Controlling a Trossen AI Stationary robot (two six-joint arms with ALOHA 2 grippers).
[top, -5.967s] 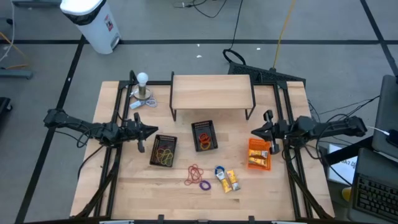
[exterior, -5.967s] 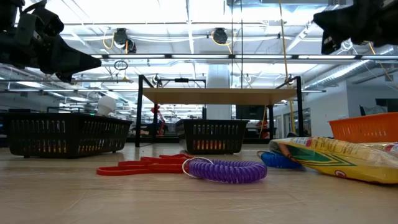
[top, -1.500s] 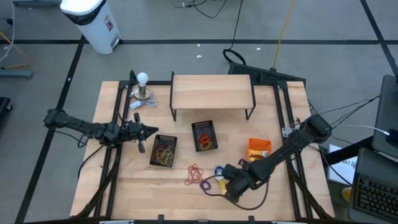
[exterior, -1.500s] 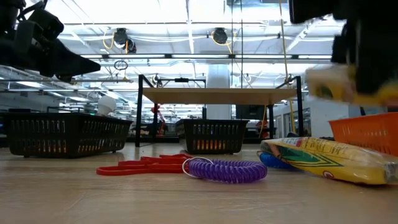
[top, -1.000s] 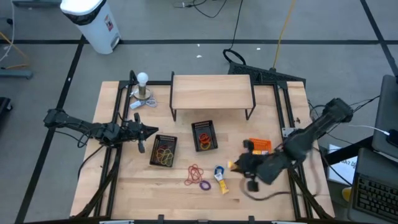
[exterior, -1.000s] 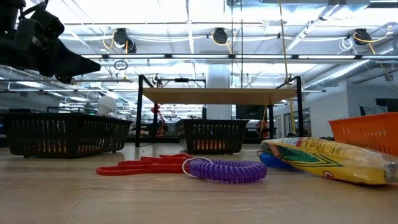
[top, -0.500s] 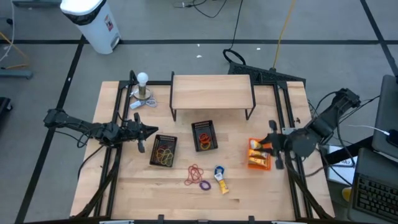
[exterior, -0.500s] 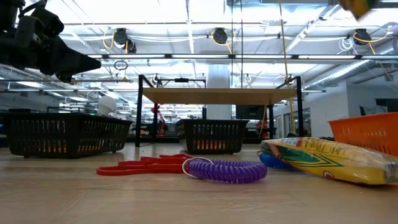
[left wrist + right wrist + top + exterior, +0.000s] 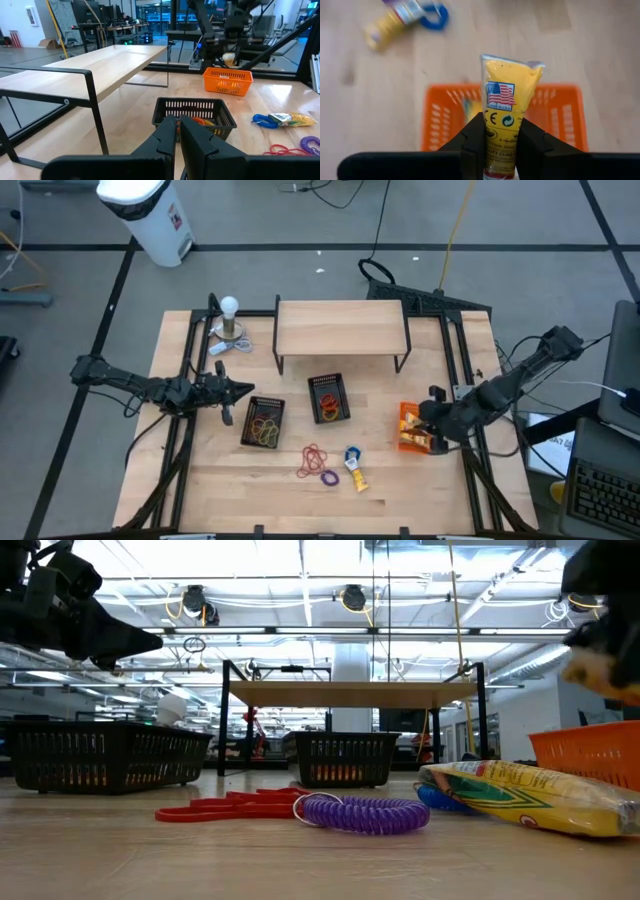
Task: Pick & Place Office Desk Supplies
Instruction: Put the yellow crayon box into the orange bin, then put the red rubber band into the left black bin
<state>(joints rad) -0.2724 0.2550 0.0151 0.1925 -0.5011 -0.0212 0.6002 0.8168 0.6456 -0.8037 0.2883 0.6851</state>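
Holding yellow packet (image 9: 507, 120) over orange basket (image 9: 403, 441) rim, apparently: right fingers (image 9: 500, 142) | left fingers (image 9: 176, 131) together

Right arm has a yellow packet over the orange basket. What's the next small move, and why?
Probably lower a little and open the fingers. The right gripper is shut on the yellow packet, and its wrist view shows the orange basket directly beneath, with a packet already inside. The high view also puts it over that basket. The left gripper waits, shut, by the black baskets.
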